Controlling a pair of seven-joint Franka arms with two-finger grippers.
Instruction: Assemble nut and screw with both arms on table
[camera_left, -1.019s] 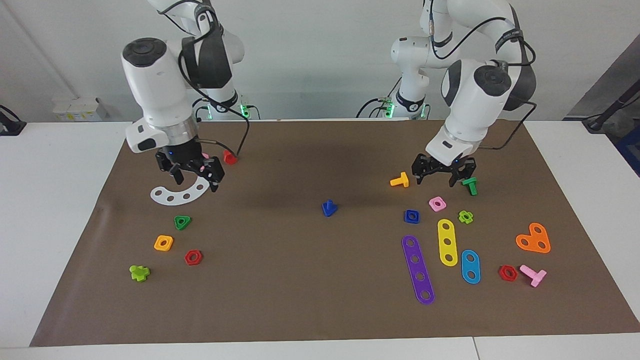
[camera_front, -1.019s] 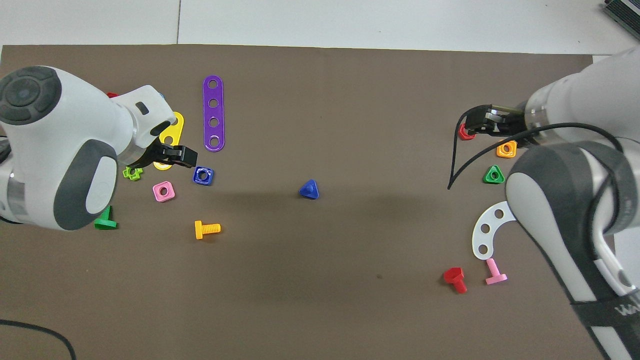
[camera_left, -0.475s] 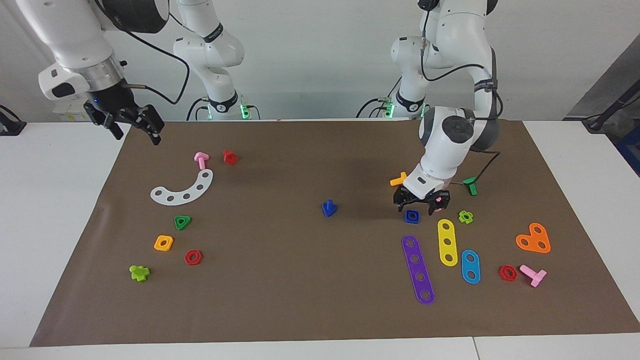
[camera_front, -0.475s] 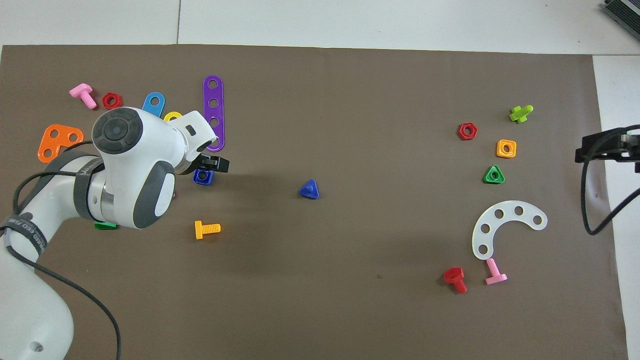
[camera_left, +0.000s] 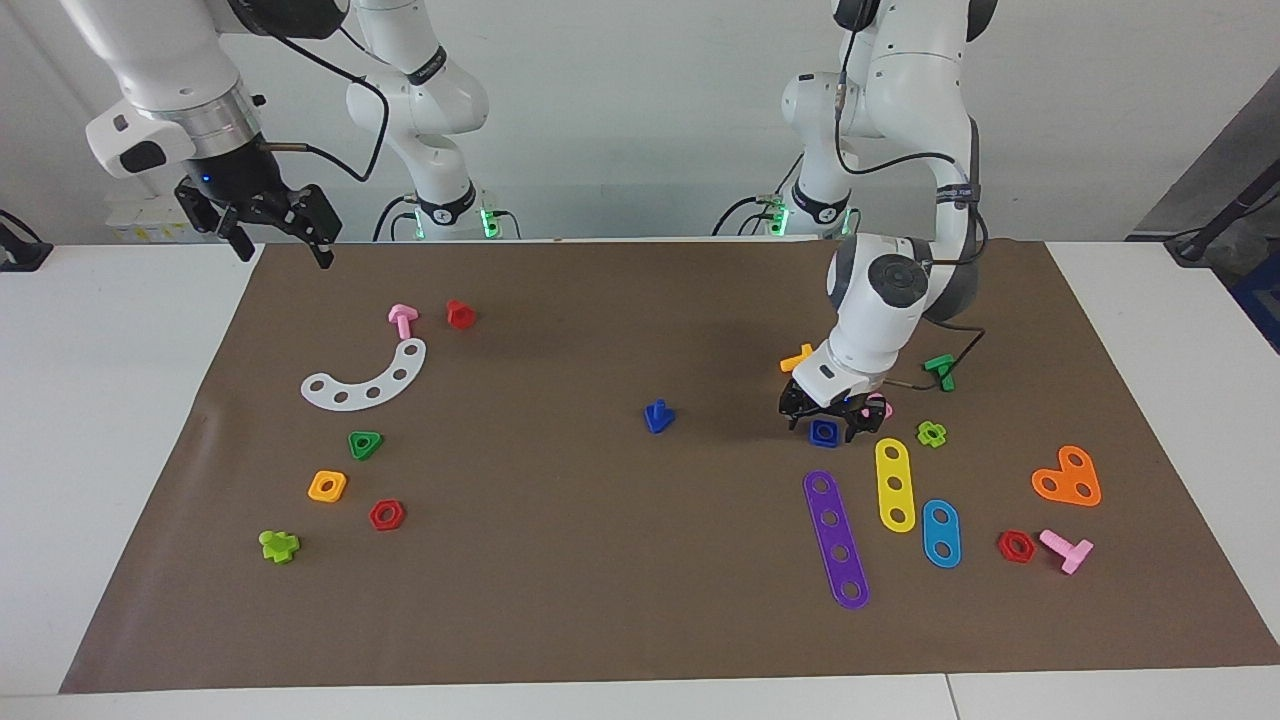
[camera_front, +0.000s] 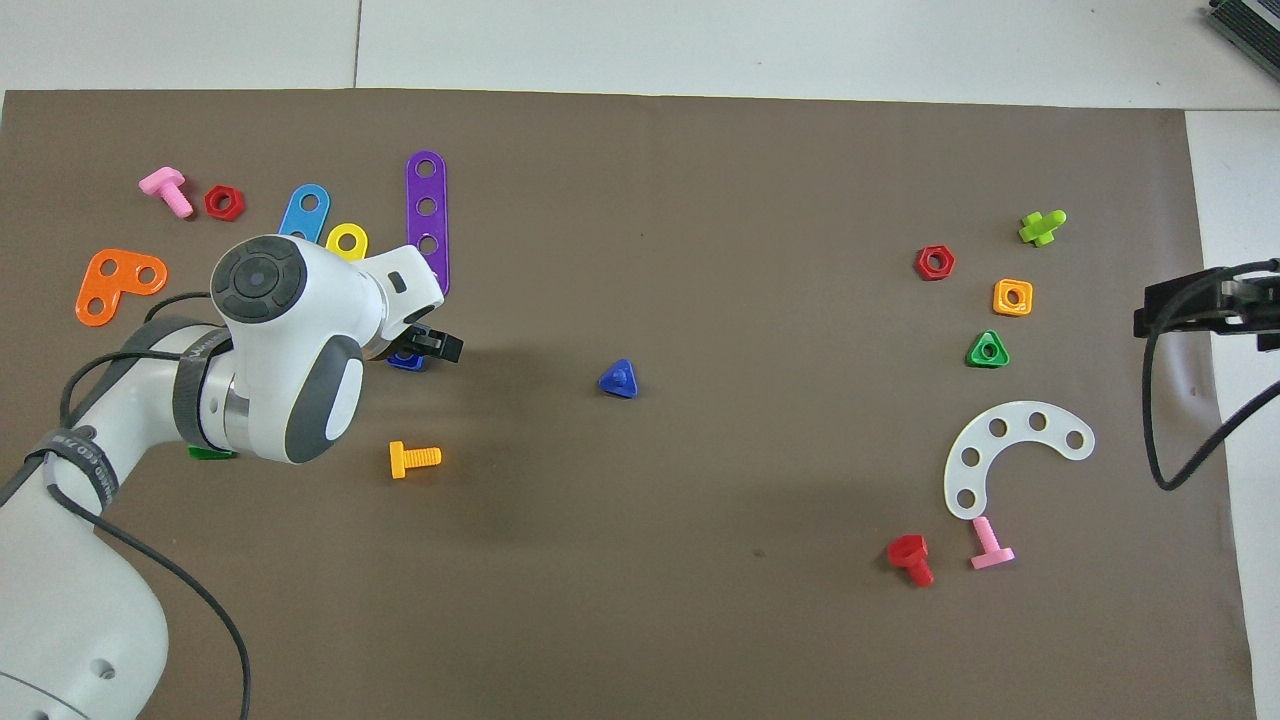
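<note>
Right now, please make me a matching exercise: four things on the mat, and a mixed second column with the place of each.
1. blue nut
2. blue screw
3. right gripper
4. pink square nut

A. alone at the mat's middle
B. raised above the mat's edge
C. between the left gripper's open fingers
D. partly hidden beside the left gripper

Pairs: 1-C, 2-A, 3-B, 4-D

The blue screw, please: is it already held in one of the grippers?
No, the blue screw stands alone on the mat, apart from the left gripper over the blue nut and the raised right gripper.
</note>
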